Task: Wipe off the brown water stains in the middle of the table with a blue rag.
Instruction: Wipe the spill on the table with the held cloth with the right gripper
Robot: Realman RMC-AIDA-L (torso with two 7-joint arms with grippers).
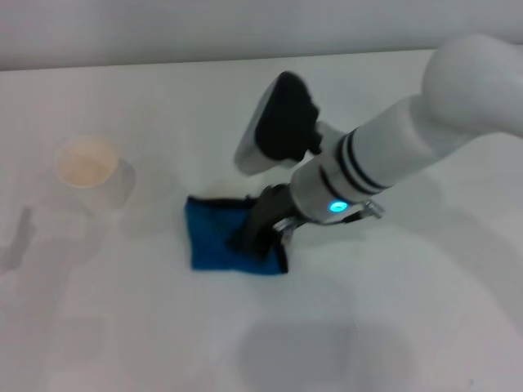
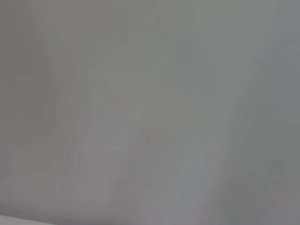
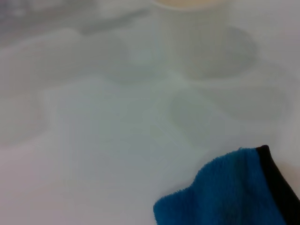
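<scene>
The blue rag (image 1: 216, 237) lies flat on the white table (image 1: 392, 327) near its middle, with black edging along its far and right sides. My right gripper (image 1: 255, 235) reaches down from the right and sits on the rag's right part, shut on the cloth and pressing it to the table. A corner of the rag also shows in the right wrist view (image 3: 229, 192), with bare tabletop beyond it. No brown water stain shows in any view; it is hidden or out of view. My left gripper is out of view, and its wrist view shows only a plain pale surface.
A white paper cup (image 1: 90, 167) with a tan inside stands to the left of the rag, well apart from it; its lower wall shows in the right wrist view (image 3: 192, 33). The table's far edge runs along the back.
</scene>
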